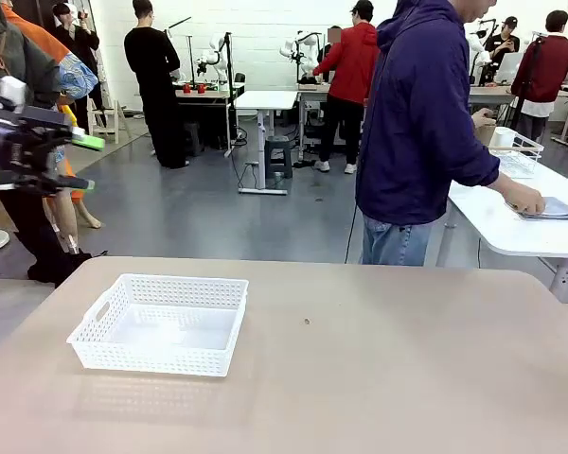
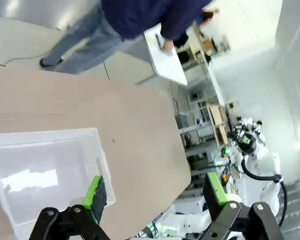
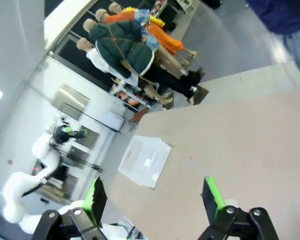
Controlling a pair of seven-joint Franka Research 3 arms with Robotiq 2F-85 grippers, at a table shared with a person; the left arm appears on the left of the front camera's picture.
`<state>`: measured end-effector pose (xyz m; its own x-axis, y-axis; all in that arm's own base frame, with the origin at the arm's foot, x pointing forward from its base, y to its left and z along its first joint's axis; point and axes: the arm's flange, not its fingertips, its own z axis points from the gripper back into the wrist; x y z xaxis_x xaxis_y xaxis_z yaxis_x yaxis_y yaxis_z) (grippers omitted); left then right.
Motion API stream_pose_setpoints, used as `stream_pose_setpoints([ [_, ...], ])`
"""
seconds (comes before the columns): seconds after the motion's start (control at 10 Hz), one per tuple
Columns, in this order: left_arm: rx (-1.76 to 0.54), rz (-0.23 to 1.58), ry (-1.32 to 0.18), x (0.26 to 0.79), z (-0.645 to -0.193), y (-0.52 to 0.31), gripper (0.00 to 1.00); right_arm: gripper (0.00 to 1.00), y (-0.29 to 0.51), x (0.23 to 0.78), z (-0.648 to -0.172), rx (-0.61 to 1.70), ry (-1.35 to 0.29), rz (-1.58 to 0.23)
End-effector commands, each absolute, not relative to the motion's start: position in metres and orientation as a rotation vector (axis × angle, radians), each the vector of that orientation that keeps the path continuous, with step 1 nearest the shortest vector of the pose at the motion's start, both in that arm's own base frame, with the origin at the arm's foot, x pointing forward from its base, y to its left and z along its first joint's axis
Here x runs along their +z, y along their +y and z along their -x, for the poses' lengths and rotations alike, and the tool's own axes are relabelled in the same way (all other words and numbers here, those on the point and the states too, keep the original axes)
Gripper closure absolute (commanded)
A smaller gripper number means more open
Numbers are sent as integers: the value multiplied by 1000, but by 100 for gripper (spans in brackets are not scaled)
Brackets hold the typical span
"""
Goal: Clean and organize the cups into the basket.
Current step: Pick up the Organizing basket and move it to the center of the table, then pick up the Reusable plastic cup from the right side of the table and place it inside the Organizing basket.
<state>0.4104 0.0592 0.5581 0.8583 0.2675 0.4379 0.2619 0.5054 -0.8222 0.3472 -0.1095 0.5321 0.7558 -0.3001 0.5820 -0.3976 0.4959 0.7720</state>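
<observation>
Grip released on my left end effector [image 2: 155, 192], nothing held, raised near the basket [image 1: 156, 357]; my right end effector [image 3: 154, 195] likewise gapes, unladen. Basket sits on the bench [image 1: 379, 359] toward 8 o'clock, nothing inside: light, stiffish lattice plastic, I judge, best pinched at the handle cutout [image 1: 101, 309]. Person [image 1: 421, 123] at 1 o'clock, turned aside; nothing obstructs.

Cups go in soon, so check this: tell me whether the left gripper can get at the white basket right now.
Probably yes: the left gripper, open, hangs raised near the white lattice basket, and nothing stands between them.
</observation>
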Motion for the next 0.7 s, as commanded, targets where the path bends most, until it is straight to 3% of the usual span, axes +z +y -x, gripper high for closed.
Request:
stream_pose_setpoints([
  [0.0, 35, 1134, -594, 565, -411, 88, 0, 0, -148, 525, -347, 47, -673, -1180],
  [0.6, 182, 1278, -391, 510, -404, 227, 0, 0, -281, 461, -317, -108, -562, -1247],
])
